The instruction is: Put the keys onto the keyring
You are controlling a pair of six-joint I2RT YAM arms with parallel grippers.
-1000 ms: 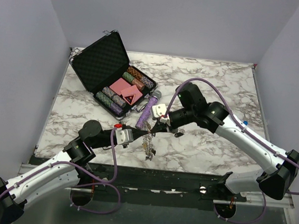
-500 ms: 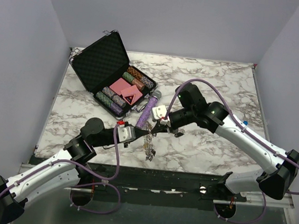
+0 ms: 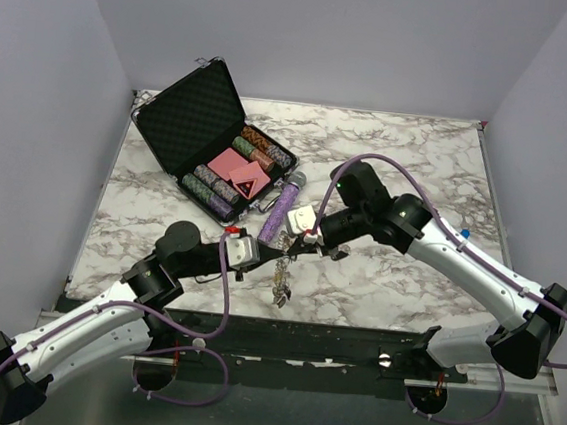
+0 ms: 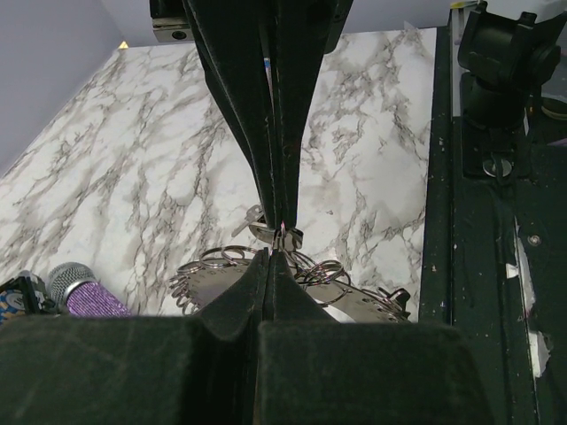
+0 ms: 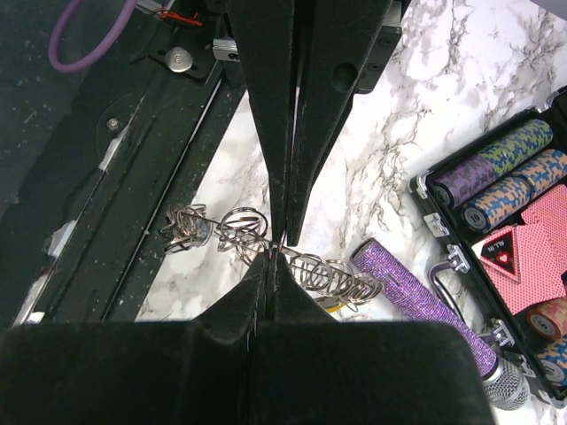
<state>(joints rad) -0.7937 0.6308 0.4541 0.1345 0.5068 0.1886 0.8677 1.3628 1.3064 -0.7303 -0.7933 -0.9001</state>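
Note:
The keyring [image 3: 282, 278], a silver piece strung with several small rings and keys, hangs well above the marble near the table's front edge. My left gripper [image 3: 267, 255] is shut on its top, with closed fingers [image 4: 266, 283] pinching the metal above the ring cluster [image 4: 310, 279]. My right gripper [image 3: 298, 244] comes from the opposite side, tip to tip with the left, and is shut on a small silver key [image 4: 264, 223] at the same spot. In the right wrist view the keyring [image 5: 341, 270] stretches sideways under the right gripper [image 5: 275, 255].
A purple glittery tube [image 3: 280, 212] lies just behind the grippers and also shows in the right wrist view [image 5: 412, 285]. An open black case [image 3: 188, 113] with poker chips and pink cards stands at the back left. The table's black front rail [image 4: 496, 266] is close by.
My left gripper has barely moved, still shut by the right gripper's tip. The hanging keyring has barely shifted.

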